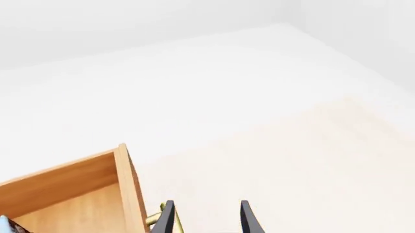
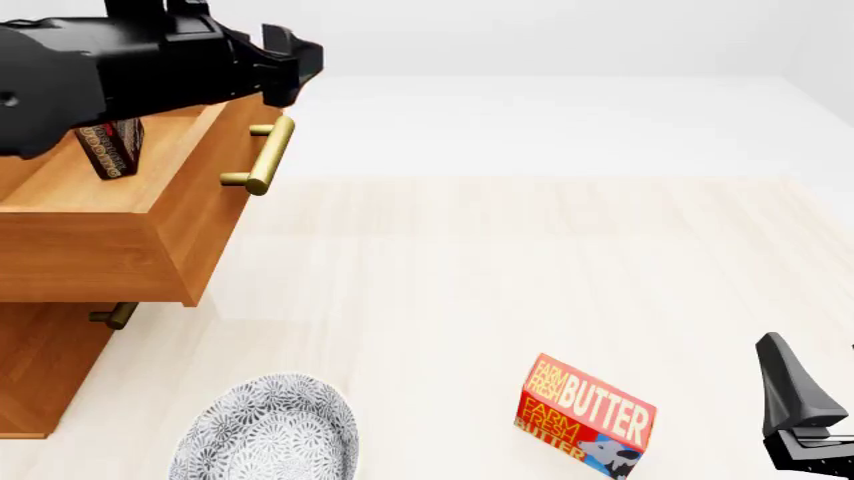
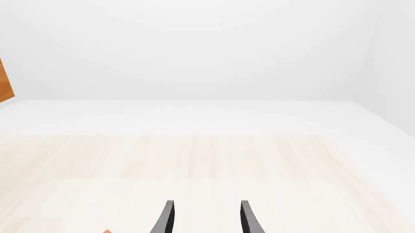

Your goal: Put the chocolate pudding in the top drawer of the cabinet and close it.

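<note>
1 chocolate pudding [image 2: 111, 146], top drawer [image 2: 147, 215] open

- The left arm [image 2: 94, 70] is glossy black, built of bulky rounded housings and blocky brackets.
- The left hand [image 1: 206, 218] has two thin, tapering black fingers.
- The right hand [image 2: 801, 410] is equally black, with an angular base.

Left claw [image 2: 296, 62] raised, parted; right claw [image 2: 801, 400] low, parted.
</note>
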Robot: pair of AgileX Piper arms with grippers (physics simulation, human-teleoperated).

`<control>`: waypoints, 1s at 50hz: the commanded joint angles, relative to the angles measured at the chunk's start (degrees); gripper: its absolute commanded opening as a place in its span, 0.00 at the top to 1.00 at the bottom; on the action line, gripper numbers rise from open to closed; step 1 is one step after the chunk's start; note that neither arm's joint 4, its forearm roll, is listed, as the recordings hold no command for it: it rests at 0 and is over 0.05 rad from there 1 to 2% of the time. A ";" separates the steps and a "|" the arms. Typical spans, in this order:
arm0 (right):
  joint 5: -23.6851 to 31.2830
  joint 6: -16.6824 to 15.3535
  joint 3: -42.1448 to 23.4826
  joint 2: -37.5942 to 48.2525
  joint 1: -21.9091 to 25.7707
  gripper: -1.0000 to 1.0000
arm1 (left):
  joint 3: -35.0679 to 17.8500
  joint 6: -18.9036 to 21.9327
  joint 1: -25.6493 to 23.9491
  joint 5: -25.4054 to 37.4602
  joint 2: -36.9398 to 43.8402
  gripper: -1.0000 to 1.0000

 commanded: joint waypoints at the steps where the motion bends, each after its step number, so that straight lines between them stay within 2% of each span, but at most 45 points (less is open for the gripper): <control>1: 0.00 0.00 0.00 0.00 0.00 0.00 | -1.05 -2.60 -2.81 0.64 1.19 0.00; 9: 0.00 0.00 0.00 0.00 0.00 0.00 | -2.24 -3.82 -4.26 1.90 1.94 0.00; 11: 0.00 0.00 0.00 0.00 0.00 0.00 | -2.46 -6.17 -5.09 1.96 2.14 0.00; 16: 0.00 0.00 0.00 0.00 0.00 0.00 | -2.20 -6.20 -5.19 1.78 2.81 0.00; 24: 0.00 0.00 0.00 0.00 0.00 0.00 | -2.69 -8.82 -6.43 1.84 4.36 0.00; 35: 0.00 0.00 0.00 0.00 0.00 0.00 | -3.16 -10.33 -6.90 2.59 5.33 0.00; 50: 0.00 0.00 0.00 0.00 0.00 0.00 | -0.49 -12.51 -7.02 1.88 5.86 0.00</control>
